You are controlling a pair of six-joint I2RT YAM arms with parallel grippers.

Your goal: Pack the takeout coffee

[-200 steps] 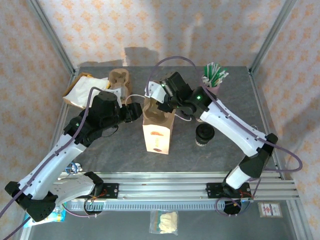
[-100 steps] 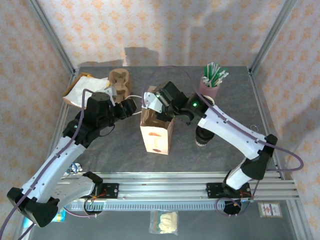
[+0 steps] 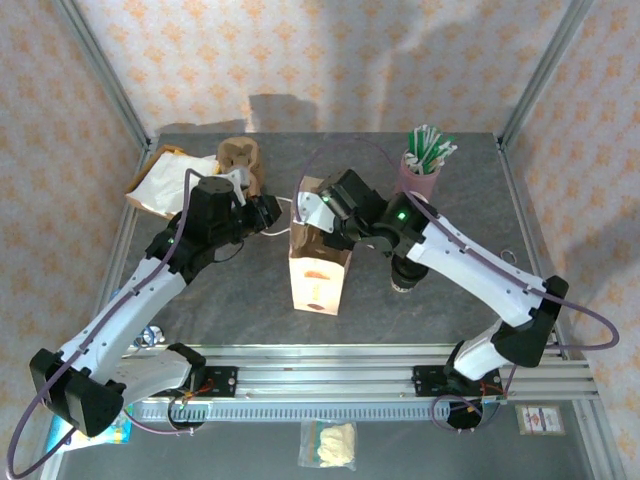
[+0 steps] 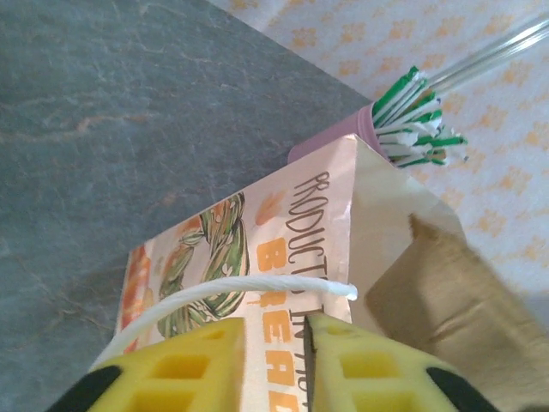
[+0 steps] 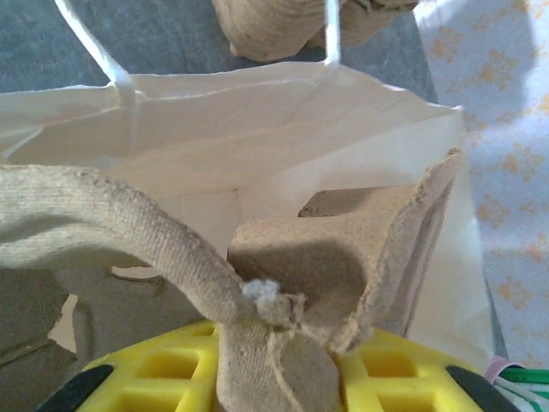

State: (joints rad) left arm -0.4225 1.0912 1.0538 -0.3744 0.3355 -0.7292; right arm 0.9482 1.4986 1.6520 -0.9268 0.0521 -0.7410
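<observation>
The takeout coffee (image 3: 408,270), a small cup with a black lid, stands on the table just right of the printed paper bag (image 3: 320,268). My right gripper (image 3: 320,207) is over the bag's open top, shut on a brown pulp cup carrier (image 5: 343,249) that hangs into the bag (image 5: 257,112). My left gripper (image 3: 274,212) is near the bag's left top edge. In the left wrist view its yellow fingers (image 4: 276,322) stand a narrow gap apart short of the bag's printed side, with the white string handle (image 4: 257,292) lying across them.
A pink cup of green-and-white straws (image 3: 424,160) stands at the back right. More pulp carriers (image 3: 240,160) and a pile of flat paper bags (image 3: 165,180) lie at the back left. Metal frame posts border the table.
My left gripper is still a little left of the bag's rim and its jaws have narrowed. The right gripper has shifted slightly with the carrier, and the bag has moved a little.
</observation>
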